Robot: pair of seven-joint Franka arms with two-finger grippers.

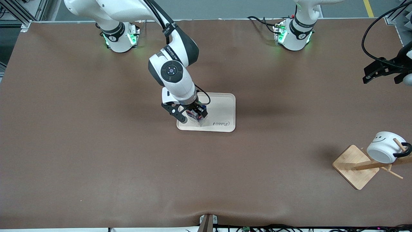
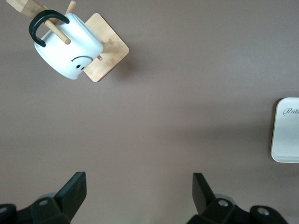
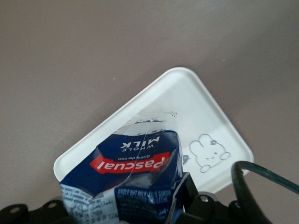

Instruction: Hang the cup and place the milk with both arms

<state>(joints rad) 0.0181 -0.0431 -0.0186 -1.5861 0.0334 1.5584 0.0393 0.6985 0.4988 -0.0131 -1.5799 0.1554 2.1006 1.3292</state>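
The white cup [image 1: 383, 147] with the smiley face hangs by its black handle on a peg of the wooden rack [image 1: 357, 166], toward the left arm's end of the table; it also shows in the left wrist view [image 2: 67, 46]. My left gripper [image 1: 373, 72] is open and empty, up in the air near the table's edge at that end; its fingers [image 2: 74, 189] stand wide apart over bare table. My right gripper [image 1: 192, 114] is closing on the dark blue milk carton [image 3: 135, 177] over the white tray [image 3: 205, 112], which lies mid-table [image 1: 225, 109].
The tray carries a rabbit drawing [image 3: 210, 156] and the word "Rabbit" [image 1: 222, 123]. The rack's square wooden base [image 2: 107, 46] rests on the brown table cover. Cables lie along the table's edge nearest the front camera.
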